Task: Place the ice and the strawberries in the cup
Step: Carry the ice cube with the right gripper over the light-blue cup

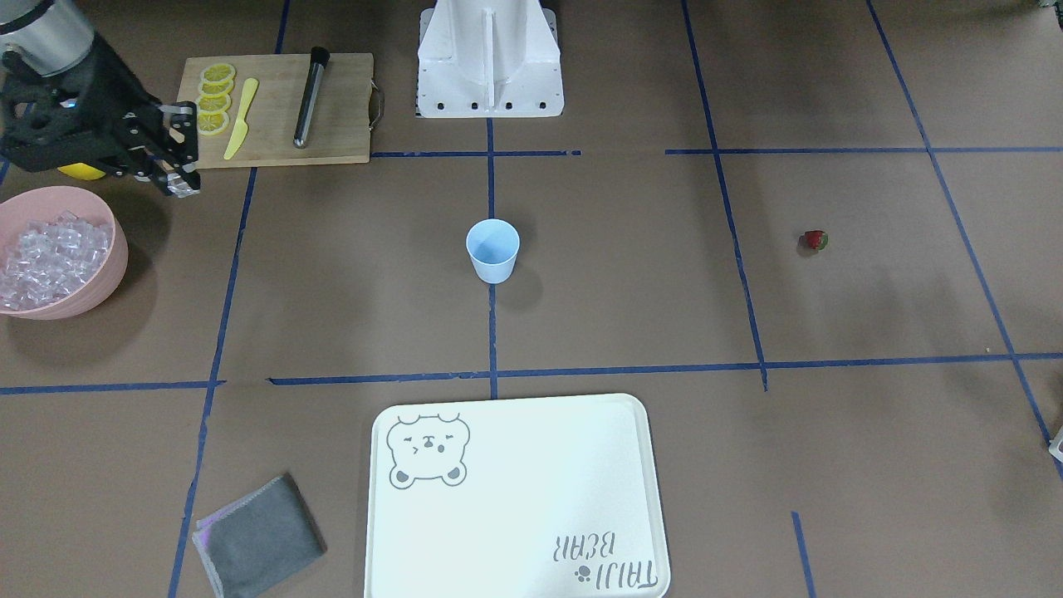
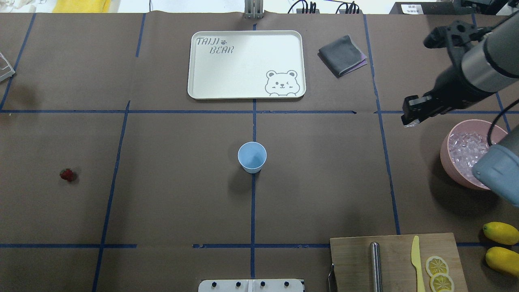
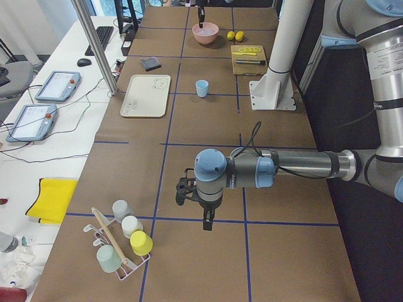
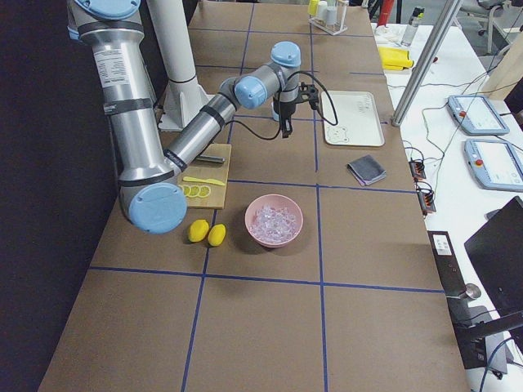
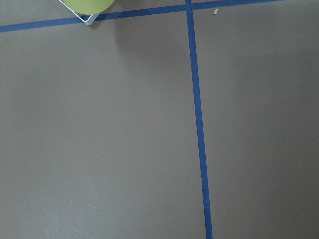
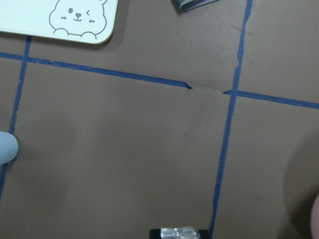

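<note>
We start at the cup (image 2: 251, 157), upright on a blue tape line, out to the left of the right gripper (image 2: 408, 120) and a little nearer the robot. Between the two lies brown table paper crossed by one more tape line. Beyond the cup sits the white tray (image 2: 243, 69), and the grey cloth (image 2: 342, 55) lies beside it, closer to the gripper. Back on the robot's side we have the cutting board (image 2: 352, 259) with lemon slices (image 2: 437, 266), a yellow knife (image 2: 416, 259) and a metal rod (image 2: 376, 267), and two whole lemons (image 2: 501, 232) off to its right.

Now the gripper: its fingers are drawn in narrow, pinching a clear ice cube (image 6: 178, 232) between the tips. It hangs above the table just off the left rim of the pink bowl (image 2: 448, 162), where the rest of the ice (image 2: 466, 148) is heaped.

The strawberry (image 2: 67, 174) lies on the paper well apart, far left past the cup.

The left gripper (image 3: 206, 221) hangs over the table near a rack of small cups (image 3: 130, 226). We cannot tell how its jaws stand.
</note>
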Tool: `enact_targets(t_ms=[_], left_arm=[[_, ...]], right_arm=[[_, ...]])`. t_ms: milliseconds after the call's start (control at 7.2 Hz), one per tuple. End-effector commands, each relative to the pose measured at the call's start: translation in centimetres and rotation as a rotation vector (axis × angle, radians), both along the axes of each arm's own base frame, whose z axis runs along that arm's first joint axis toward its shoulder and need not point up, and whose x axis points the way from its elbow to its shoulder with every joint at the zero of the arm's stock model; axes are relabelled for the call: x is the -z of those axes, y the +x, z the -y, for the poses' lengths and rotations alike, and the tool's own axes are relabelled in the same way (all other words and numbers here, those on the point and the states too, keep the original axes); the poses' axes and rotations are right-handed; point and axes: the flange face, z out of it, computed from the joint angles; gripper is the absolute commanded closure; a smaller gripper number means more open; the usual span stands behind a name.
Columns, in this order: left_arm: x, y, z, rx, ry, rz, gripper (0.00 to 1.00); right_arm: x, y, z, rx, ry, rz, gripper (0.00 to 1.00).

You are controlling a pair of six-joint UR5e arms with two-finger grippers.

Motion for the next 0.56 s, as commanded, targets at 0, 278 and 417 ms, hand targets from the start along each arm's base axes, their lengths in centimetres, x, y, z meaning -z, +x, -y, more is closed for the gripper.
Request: enact_targets(t_ms=[0, 278, 417], left_arm=[[0.0, 0.0, -0.1, 0.0, -0.001, 0.0, 0.0], [0.0, 0.0, -0.1, 0.0, -0.003, 0.0, 0.0], [-0.1, 0.0, -0.1, 0.0, -0.003, 0.0, 0.0]], right_arm=[[7.7, -9.3, -1.4, -0.054, -0.054, -0.025, 1.0], [11.9, -16.1, -1.4, -0.086, -0.078, -0.037, 1.0], [13.4, -19.4, -1.3, -0.114, -0.088, -0.057, 1.0]])
